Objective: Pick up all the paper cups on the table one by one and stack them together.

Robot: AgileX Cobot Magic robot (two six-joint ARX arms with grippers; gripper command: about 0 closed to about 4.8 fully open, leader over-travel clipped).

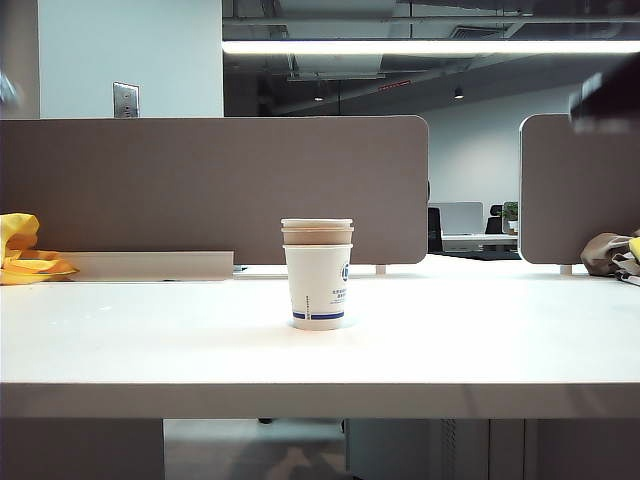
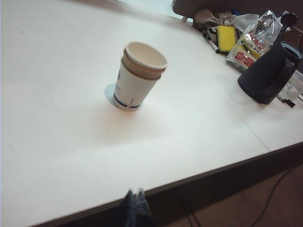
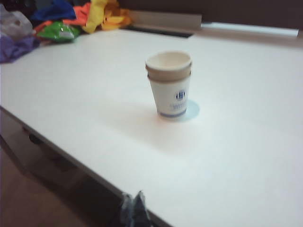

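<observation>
The paper cups [image 1: 317, 272] stand nested upright mid-counter [image 1: 500, 330], well apart from my left jaws [image 2: 134, 208] and right jaws [image 3: 132, 208], both pinched closed, empty.

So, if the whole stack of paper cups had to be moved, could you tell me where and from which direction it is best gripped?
Probably across the white outer cup's wall, below the stacked rims, coming in level from the table's front edge. The stack stands upright and flares upward, so the rims would resist slipping. The left gripper and right gripper are both shut, off the front edge, and would need to open first.
</observation>
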